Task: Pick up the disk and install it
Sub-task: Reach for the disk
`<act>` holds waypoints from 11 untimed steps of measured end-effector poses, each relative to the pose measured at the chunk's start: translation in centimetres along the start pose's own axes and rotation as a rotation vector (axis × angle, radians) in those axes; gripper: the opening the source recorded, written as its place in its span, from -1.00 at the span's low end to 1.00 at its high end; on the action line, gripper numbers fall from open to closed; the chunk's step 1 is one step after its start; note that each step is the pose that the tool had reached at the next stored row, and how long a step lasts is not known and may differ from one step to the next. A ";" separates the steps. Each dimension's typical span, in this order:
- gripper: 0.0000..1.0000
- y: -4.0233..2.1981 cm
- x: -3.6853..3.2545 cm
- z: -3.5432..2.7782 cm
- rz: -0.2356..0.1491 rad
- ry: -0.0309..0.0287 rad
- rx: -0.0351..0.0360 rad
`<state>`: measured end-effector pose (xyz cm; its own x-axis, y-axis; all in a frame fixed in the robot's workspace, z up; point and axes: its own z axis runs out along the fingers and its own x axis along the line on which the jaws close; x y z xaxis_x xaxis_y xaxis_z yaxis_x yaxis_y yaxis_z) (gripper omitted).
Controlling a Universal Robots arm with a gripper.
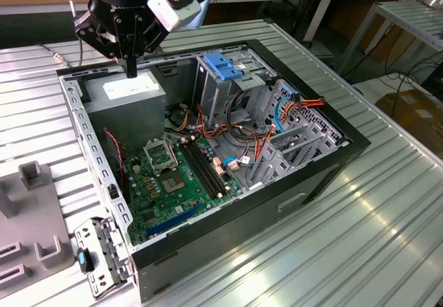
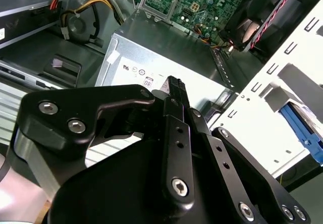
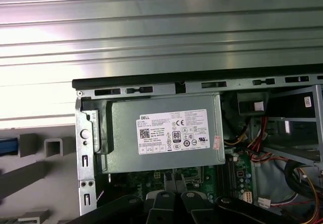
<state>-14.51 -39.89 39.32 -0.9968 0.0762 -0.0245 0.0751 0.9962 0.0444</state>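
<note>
The gripper [image 1: 131, 68] is held clenched on nothing above the power-supply box [image 1: 128, 96], at the 11 o'clock corner of the open case [image 1: 308, 182]. The disk [image 2: 303, 133] is glimpsed by its blue carrier edge beyond the case's side rail [image 2: 282, 67]. It is judged to lie toward 7 o'clock from the gripper in the exterior view, near the grey fixture [image 1: 41, 217]; its long axis cannot be told.

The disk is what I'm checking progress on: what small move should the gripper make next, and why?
Probably carry the gripper toward the exterior view's lower left. It hangs shut and empty above the power supply, while the disk seems to lie on the table beside a corner of the case.
</note>
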 end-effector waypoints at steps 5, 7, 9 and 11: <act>-0.79 -0.01 0.12 0.00 0.000 0.0000 0.0000; -0.79 -0.01 0.19 0.00 0.000 0.0000 0.0000; -0.79 -0.02 0.22 0.00 0.000 0.0000 0.0000; -0.79 -0.02 0.26 0.00 0.000 0.0000 0.0000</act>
<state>-14.77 -39.89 39.31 -0.9968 0.0762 -0.0244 0.0751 0.9962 0.0444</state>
